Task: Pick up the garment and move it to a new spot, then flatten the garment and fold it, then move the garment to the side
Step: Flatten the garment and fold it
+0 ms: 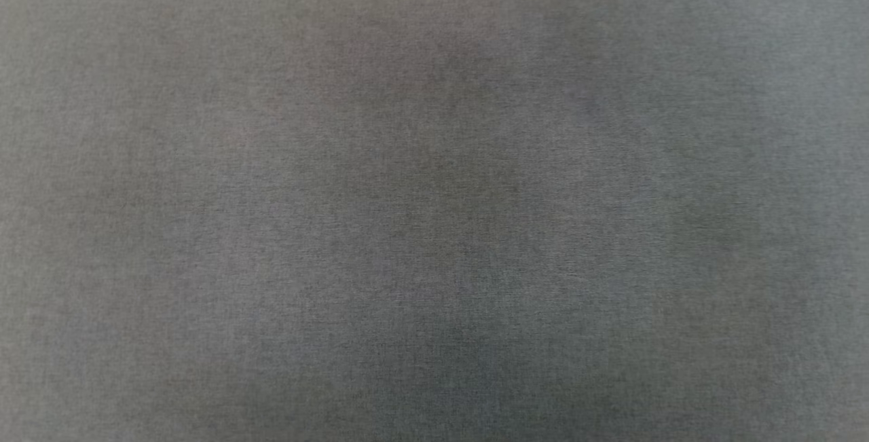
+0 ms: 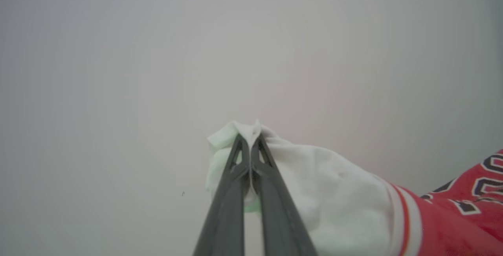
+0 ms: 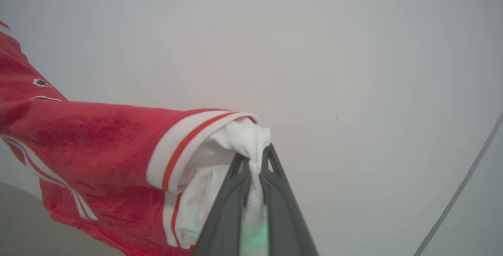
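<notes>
1. left wrist view: the left gripper [image 2: 250, 141] is seen at the lower middle of the frame, its two long dark fingers pressed together on a bunched sleeve of the red basketball jersey [image 2: 456, 228].
2. what is pinched there is the end of a white sleeve. the white-and-red striped trim [image 2: 404, 216] and parts of black, white-outlined letters [image 2: 487, 181] trail off toward the lower right of the frame.
3. in the right wrist view the right gripper [image 3: 256, 154] is likewise clamped on a wad of white sleeve at the lower middle, with the red cloth stretching away to the left edge of the frame.
4. the jersey is thus held off the ground by two sleeves and spread between the two arms, against a plain pale background [image 3: 353, 51]. what that background is cannot be told.
5. the sleeves are judged to be gripped this way so that the cloth hangs open, not crumpled, which makes it easier to lay down flat.
6. in the head view a grey woven surface [image 1: 434, 197] is shown, blurred, and it is taken to be the place where the jersey is to be set.
7. the step in hand is judged to be the carrying of the jersey to its new spot; flattening, folding and moving aside are not yet done.
8. a slip of the thin sleeve from either pinch is the risk to be watched.
</notes>
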Motion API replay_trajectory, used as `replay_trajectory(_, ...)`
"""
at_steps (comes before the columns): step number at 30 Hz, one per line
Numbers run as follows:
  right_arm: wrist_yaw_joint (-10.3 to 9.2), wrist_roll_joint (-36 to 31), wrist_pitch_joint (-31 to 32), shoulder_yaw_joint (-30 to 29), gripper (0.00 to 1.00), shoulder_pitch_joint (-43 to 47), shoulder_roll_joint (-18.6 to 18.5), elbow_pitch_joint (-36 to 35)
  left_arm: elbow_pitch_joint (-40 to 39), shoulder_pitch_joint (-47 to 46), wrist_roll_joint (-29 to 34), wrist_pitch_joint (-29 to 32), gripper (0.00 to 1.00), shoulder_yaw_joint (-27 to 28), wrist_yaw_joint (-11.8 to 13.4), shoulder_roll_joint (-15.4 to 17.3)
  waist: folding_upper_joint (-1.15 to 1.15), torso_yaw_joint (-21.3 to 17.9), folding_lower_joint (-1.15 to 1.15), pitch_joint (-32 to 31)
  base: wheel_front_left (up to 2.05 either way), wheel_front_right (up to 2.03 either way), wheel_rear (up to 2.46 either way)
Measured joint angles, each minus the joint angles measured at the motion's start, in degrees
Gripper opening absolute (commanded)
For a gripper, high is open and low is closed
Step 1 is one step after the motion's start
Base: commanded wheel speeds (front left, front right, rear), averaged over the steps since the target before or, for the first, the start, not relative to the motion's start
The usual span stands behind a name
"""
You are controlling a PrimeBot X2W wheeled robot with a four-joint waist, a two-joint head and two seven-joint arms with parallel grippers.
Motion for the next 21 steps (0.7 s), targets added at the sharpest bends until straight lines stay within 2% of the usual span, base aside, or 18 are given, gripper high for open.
replay_trajectory(4,0.00,1.2,-0.8,2.1,0.00,0.4,0.3,4.3,3.5,2.0,-0.2,-1.9,0.00,-1.2,-0.8,-0.1,0.00,0.8,0.00,0.5,0.00,0.00,0.00)
replay_trajectory(7,0.00,3.6,1.4,4.5,0.00,2.9,0.5,6.8,5.9,6.4,-0.9,-0.2,0.00,-2.7,-1.5,-0.1,0.00,1.2,0.00,0.3,0.00,0.00,0.00)
replay_trajectory(12,0.00,10.1,8.0,9.7,0.00,9.2,0.3,8.2,8.2,13.9,-4.3,5.7,0.00,-3.9,-2.2,-0.1,0.00,1.8,0.00,-0.2,0.00,0.00,0.00)
replay_trajectory(15,0.00,12.8,9.9,11.4,0.00,11.6,-0.4,7.6,8.3,16.9,-6.1,8.0,0.00,-4.3,-2.5,0.2,0.00,2.0,0.00,-0.6,0.00,0.00,0.00)
replay_trajectory(21,0.00,21.7,17.3,15.7,0.00,18.8,-3.6,2.9,5.1,27.8,-12.8,19.2,0.00,-5.7,-2.8,1.7,0.00,2.3,0.00,-2.1,0.00,0.00,0.00)
